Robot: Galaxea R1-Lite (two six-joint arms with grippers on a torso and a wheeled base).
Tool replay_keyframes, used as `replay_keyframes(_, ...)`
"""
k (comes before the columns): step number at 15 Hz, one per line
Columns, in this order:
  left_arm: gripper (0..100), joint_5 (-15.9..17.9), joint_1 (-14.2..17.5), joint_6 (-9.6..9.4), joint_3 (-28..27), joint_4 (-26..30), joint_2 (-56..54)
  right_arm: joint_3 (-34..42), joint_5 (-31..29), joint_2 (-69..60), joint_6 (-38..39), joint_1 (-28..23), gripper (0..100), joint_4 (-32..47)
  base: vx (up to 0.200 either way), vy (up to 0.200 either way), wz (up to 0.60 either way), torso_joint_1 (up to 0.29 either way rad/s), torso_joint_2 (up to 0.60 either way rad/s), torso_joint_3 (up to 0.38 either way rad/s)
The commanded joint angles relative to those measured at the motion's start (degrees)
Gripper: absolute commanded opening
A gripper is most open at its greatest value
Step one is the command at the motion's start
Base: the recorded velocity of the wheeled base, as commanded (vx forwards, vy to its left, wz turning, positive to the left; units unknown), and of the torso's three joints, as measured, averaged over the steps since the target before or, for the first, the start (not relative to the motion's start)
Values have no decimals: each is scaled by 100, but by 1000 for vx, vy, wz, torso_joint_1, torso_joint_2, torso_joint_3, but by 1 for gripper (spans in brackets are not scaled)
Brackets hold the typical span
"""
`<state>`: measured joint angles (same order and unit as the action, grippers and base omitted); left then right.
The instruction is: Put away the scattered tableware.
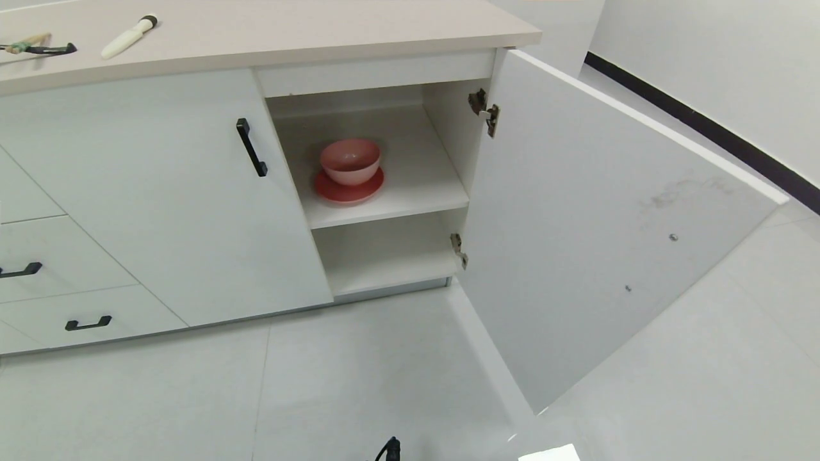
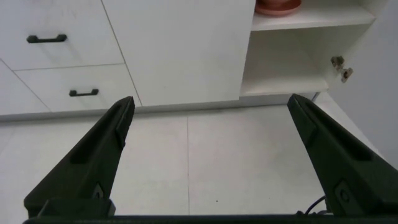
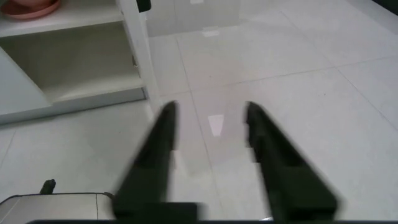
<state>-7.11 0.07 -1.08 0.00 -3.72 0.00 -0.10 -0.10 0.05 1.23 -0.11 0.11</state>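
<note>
Where the upper shelf (image 1: pixel 416 176) of the white cabinet (image 1: pixel 378 70) carries the tableware, a pink round bowl (image 1: pixel 350 160) is recorded upright on a red round plate (image 1: pixel 349 190), the pair set left of the shelf's middle and near its front edge. Below it a lower shelf (image 1: pixel 384 262) is listed. The cabinet's white door (image 1: pixel 596 211) is swung wide open on two metal hinges (image 1: pixel 483 110). Beside the opening, a closed white door with a black bar handle (image 1: pixel 251 147) is noted, then white drawers with black handles (image 1: pixel 88 323). On the beige worktop (image 1: pixel 288 25), toward its left end, a white-handled tool (image 1: pixel 128 37) and a dark-tipped tool (image 1: pixel 35 47) are laid apart. Over the pale tiled floor (image 1: pixel 359 384), well away from the bowl, the left gripper (image 2: pixel 211 101) is held with black fingers spread wide, nothing between them. The right gripper (image 3: pixel 210 109) is held with a narrower gap, likewise gripping nothing.
</note>
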Motion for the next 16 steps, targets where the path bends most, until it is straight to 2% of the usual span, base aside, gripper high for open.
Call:
replay_keyframes(1, 100, -1, 1, -15, 0, -6, 0, 1, 1, 13, 0, 2, 0, -2, -200, -200, 0, -2, 2, 2)
replay_keyframes(3, 100, -10, 10, 73, 0, -6, 0, 10, 45, 13, 9, 2, 0, -72, -100, -100, 0, 4, 1, -1)
replay_keyframes(4, 100, -10, 1, 82, 0, -6, 0, -52, 54, 13, 35, 2, 0, -433, 0, 0, 0, 0, 0, 0)
replay_keyframes(5, 100, -10, 1, 73, 0, -6, 0, -430, 89, 13, 35, -7, 0, -1347, 0, 0, 0, 0, 0, 0)
replay_keyframes(6, 100, -1, 1, 56, 0, -6, 0, -1133, 247, 268, 35, -112, 0, -1479, 0, 0, 0, 0, 0, 0)
replay_keyframes(7, 100, -1, 1, 73, 0, -6, 0, -1634, 616, 698, 26, -261, 0, -1171, 0, 0, 0, 0, 0, 0)
replay_keyframes(8, 100, -10, 1, 82, 0, -6, 0, -1695, 977, 1199, 9, -226, 0, -1118, 0, 0, 0, 0, 0, 0)
replay_keyframes(10, 100, -1, 1, 73, 0, -6, 0, -1669, 1319, 2359, -264, -33, 0, -1145, 0, 0, 0, 0, 0, 0)
replay_keyframes(12, 100, -10, 1, 82, 0, -6, 0, -1739, 1407, 3212, -466, 72, 0, -1171, 0, -200, 0, 0, 2, 5)
replay_keyframes(14, 100, -10, 1, 100, 0, -6, 0, -1801, 1416, 4231, -483, 213, 0, -1786, 0, -200, 0, 10, 7, -5)
replay_keyframes(16, 100, -1, 1, 249, 0, -6, 0, -1818, 1478, 4935, -536, 371, 0, -2410, 0, 0, 0, 0, 0, 0)
